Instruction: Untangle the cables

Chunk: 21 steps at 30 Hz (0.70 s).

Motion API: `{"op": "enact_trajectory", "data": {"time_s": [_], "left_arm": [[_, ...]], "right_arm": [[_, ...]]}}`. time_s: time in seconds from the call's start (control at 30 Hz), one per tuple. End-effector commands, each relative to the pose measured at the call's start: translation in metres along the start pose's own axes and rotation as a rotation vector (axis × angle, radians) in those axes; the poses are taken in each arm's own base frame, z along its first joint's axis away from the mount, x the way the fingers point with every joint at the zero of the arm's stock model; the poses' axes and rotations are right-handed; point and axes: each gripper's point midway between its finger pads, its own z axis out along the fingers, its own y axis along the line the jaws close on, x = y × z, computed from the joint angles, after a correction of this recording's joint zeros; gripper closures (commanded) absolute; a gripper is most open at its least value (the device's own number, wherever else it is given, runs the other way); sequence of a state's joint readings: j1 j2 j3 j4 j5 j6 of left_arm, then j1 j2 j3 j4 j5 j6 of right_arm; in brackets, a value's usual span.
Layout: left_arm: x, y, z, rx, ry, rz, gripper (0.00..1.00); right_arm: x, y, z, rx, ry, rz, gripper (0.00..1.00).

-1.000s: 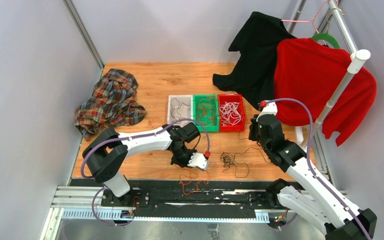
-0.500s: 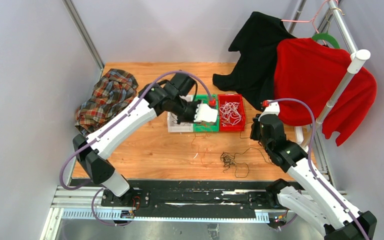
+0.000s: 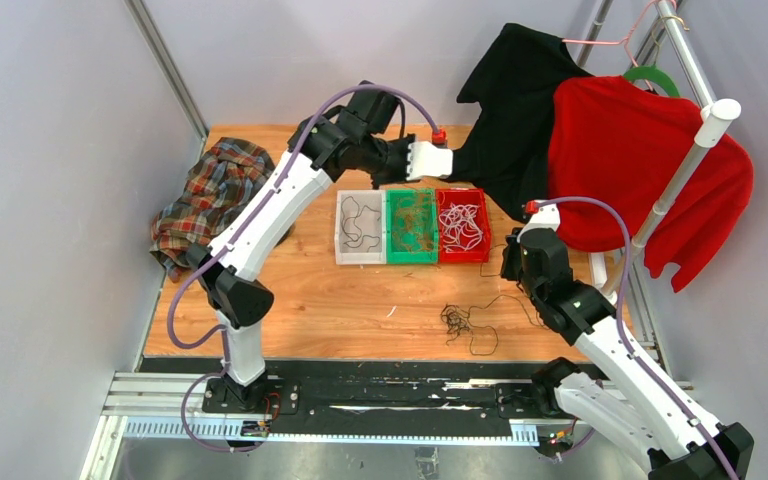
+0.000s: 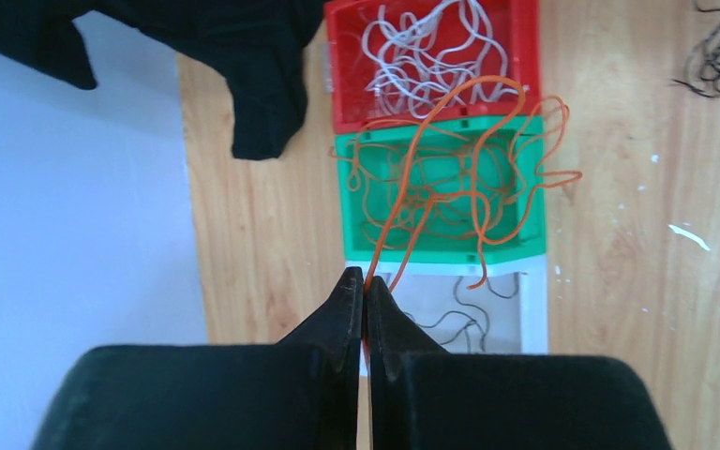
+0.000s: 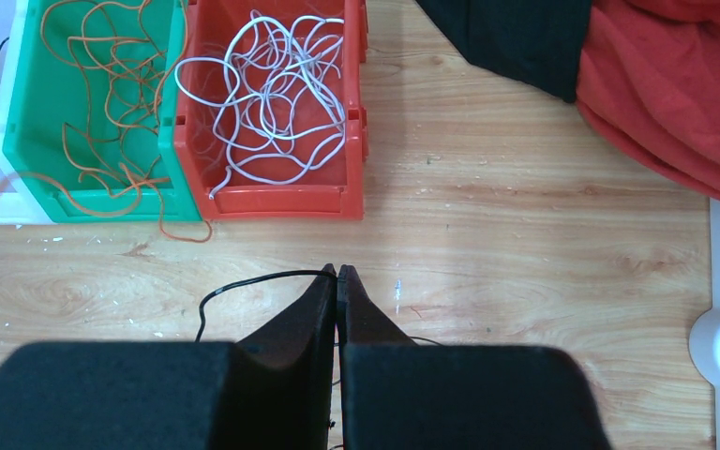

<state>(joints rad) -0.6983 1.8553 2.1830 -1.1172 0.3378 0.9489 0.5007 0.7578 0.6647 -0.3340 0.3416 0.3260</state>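
Orange cable (image 4: 396, 208) was pinched in my left gripper (image 4: 365, 284), jaws shut tight, loops dangling over green bin (image 4: 345, 216). I judged: lower centred, then release. Right gripper (image 5: 337, 272) was clamped shut on black cable (image 5: 244, 282).

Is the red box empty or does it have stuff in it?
Not empty. The red bin holds a loose tangle of white cables spread over most of its floor.

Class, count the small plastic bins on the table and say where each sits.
3, in one row: white bin at the left, green bin in the middle, red bin at the right. None seems hidden.
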Motion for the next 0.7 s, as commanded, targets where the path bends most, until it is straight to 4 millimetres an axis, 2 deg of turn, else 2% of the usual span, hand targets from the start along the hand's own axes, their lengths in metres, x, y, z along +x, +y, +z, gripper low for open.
{"op": "enact_trajectory", "data": {"time_s": [0.0,0.1,0.2,0.27,0.37,0.67], "left_arm": [[-0.012,0.031,-0.022,-0.110,-0.004,0.033,0.99],[-0.019,0.058,-0.040,-0.217,-0.019,0.045,1.00],[-0.035,0.083,-0.066,-0.337,-0.073,0.071,1.00],[-0.046,0.094,-0.084,-0.410,-0.108,0.089,1.00],[-0.056,0.102,-0.096,-0.476,-0.147,0.109,0.99],[-0.042,0.106,-0.088,-0.512,-0.108,0.096,1.00]], "right_arm": [[-0.017,-0.004,-0.001,0.018,-0.046,0.021,0.99],[-0.016,-0.005,0.000,0.019,-0.044,0.018,0.99],[-0.015,-0.006,0.000,0.021,-0.043,0.018,0.99],[-0.014,-0.006,0.001,0.021,-0.040,0.017,0.99],[-0.012,-0.005,0.001,0.017,-0.039,0.022,0.99],[-0.012,-0.004,0.001,0.011,-0.039,0.028,0.99]]}}
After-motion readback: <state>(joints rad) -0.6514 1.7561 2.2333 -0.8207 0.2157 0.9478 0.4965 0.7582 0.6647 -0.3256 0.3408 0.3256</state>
